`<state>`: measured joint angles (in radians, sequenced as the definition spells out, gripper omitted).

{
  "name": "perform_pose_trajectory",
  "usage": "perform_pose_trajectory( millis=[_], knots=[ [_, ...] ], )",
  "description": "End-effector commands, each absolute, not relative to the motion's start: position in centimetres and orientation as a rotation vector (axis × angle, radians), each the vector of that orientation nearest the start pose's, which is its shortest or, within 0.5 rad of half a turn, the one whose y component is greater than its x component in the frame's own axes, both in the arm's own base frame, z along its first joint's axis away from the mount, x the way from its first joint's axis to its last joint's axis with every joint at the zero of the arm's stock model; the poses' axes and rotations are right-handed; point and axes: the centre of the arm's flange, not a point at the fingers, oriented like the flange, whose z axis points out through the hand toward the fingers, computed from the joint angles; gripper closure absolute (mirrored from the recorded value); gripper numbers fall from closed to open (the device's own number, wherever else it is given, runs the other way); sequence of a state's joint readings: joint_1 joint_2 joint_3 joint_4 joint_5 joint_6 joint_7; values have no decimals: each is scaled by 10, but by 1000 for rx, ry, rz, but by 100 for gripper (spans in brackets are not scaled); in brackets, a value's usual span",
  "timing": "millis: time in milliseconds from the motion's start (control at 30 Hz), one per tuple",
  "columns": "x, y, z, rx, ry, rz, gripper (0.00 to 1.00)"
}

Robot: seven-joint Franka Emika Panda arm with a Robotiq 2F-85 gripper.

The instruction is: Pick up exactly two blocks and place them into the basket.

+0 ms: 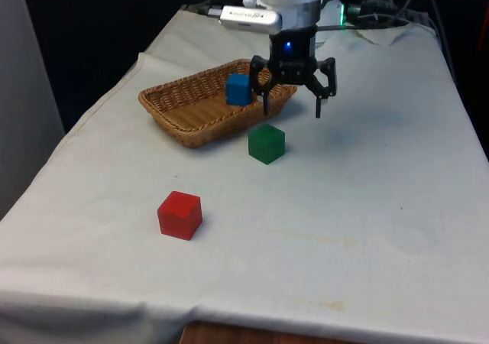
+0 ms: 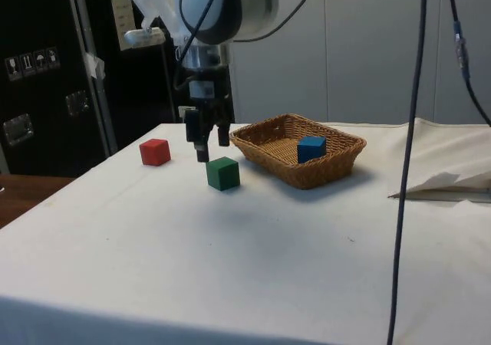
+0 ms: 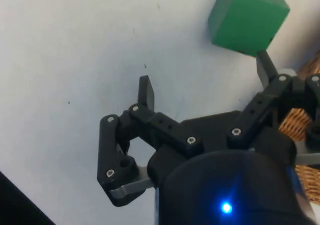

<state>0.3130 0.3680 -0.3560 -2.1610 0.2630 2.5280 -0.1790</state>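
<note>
White cloth [image 1: 367, 206] over table; dark cabinets [image 2: 46, 69] behind.

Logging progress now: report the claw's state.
Claw: open and empty, hanging above the cloth beside the green block, touching nothing.

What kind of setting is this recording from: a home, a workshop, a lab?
Most likely a robotics lab bench: a table under a white cloth, black curtains behind, hanging cables, and only test props, coloured blocks and a wicker basket, under the open gripper.
</note>
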Motion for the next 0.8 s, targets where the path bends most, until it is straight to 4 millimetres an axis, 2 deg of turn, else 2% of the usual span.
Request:
perform_pose_trajectory(
  millis=[0,500,767],
  knots=[
    [571,-28,236,-3103,87,-47,0],
    [568,-42,216,-3137,97,6,0],
    [577,-50,200,-3146,111,52,0]
  ],
)
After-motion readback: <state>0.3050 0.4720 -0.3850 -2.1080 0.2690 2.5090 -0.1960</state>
